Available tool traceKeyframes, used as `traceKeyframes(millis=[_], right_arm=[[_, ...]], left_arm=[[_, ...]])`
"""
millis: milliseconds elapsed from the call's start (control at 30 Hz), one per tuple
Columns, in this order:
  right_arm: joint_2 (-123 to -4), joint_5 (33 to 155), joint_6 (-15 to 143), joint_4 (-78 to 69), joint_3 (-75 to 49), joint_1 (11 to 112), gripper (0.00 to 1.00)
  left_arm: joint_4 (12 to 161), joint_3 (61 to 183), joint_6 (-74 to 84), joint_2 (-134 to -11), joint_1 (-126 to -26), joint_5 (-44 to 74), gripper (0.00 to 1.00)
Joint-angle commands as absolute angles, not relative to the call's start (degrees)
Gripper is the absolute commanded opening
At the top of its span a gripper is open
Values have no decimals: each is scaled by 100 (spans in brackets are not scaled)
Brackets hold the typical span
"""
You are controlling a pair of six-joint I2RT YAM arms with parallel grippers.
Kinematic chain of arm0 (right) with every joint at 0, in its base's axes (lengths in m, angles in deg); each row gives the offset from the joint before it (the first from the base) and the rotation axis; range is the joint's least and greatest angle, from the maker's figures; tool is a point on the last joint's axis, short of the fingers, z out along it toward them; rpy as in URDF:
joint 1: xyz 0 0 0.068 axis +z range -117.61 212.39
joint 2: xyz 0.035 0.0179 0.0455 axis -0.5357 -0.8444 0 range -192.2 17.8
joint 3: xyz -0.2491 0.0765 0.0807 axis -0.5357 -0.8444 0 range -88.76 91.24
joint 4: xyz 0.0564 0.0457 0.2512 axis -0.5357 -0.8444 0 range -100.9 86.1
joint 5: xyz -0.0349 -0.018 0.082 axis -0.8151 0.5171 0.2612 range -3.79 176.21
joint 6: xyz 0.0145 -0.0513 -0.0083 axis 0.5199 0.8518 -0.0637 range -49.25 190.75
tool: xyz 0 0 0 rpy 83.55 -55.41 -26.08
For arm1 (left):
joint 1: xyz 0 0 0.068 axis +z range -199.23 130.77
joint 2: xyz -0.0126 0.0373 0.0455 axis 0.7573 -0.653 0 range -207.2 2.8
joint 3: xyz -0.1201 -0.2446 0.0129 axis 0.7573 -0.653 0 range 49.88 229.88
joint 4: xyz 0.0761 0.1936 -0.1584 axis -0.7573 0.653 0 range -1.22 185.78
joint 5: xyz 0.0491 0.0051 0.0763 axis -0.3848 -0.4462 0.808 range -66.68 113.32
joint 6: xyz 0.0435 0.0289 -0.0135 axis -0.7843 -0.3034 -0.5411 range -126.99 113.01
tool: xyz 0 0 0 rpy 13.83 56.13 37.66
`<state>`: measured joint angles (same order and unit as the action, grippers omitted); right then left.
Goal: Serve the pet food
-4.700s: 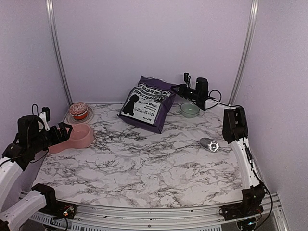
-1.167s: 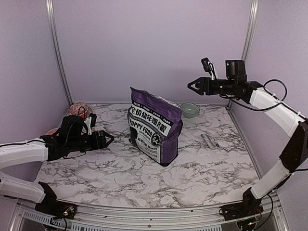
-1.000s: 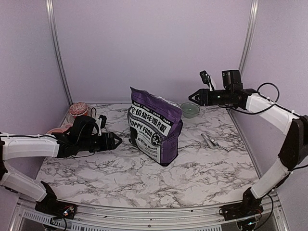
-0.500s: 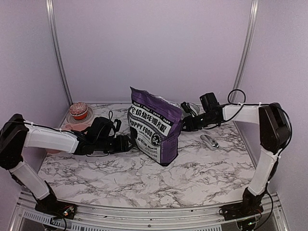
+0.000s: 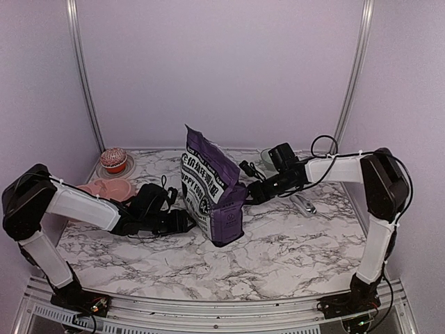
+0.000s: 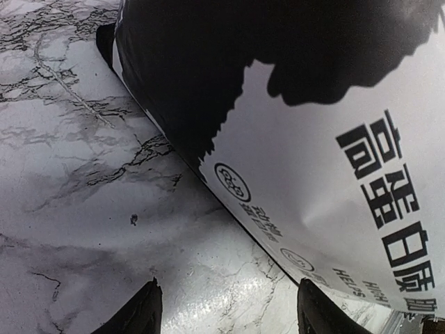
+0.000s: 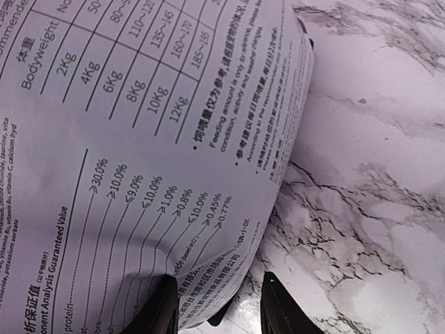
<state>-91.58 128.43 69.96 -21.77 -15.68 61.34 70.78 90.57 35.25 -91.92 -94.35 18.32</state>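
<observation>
The purple pet food bag (image 5: 211, 193) stands upright in the middle of the marble table, turned edge-on. My left gripper (image 5: 183, 221) is low at the bag's left foot. In the left wrist view it (image 6: 226, 316) is open over bare marble, with the bag's white label (image 6: 327, 160) just ahead. My right gripper (image 5: 252, 192) is at the bag's right side. In the right wrist view its jaws (image 7: 221, 309) stand apart around the bag's printed lower corner (image 7: 160, 174), with a gap to one finger.
A pink double pet bowl (image 5: 108, 188) lies at the left behind my left arm. A red ball on a saucer (image 5: 113, 159) is at the back left. A pale-green bowl (image 5: 267, 156) is at the back right, and a metal scoop (image 5: 304, 202) lies right of my right gripper.
Both arms have come down and closed in on the bag from either side. The bag has turned and now shows a narrower face.
</observation>
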Motion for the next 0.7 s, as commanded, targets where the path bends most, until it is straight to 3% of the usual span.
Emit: traceKeyframes(millis=[0, 267, 667], right_arm=[[-9186, 13155, 6956, -2003, -1807, 6473, 38], [-8851, 13015, 6526, -1707, -2101, 6771, 38], [-7688, 11042, 6489, -3028, -1158, 6763, 43]], left_arm=[[6786, 8961, 3543, -9231, -9441, 1883, 67], [6814, 8724, 3353, -8937, -9435, 2004, 67], [8475, 9144, 2863, -7591, -9432, 2948, 71]])
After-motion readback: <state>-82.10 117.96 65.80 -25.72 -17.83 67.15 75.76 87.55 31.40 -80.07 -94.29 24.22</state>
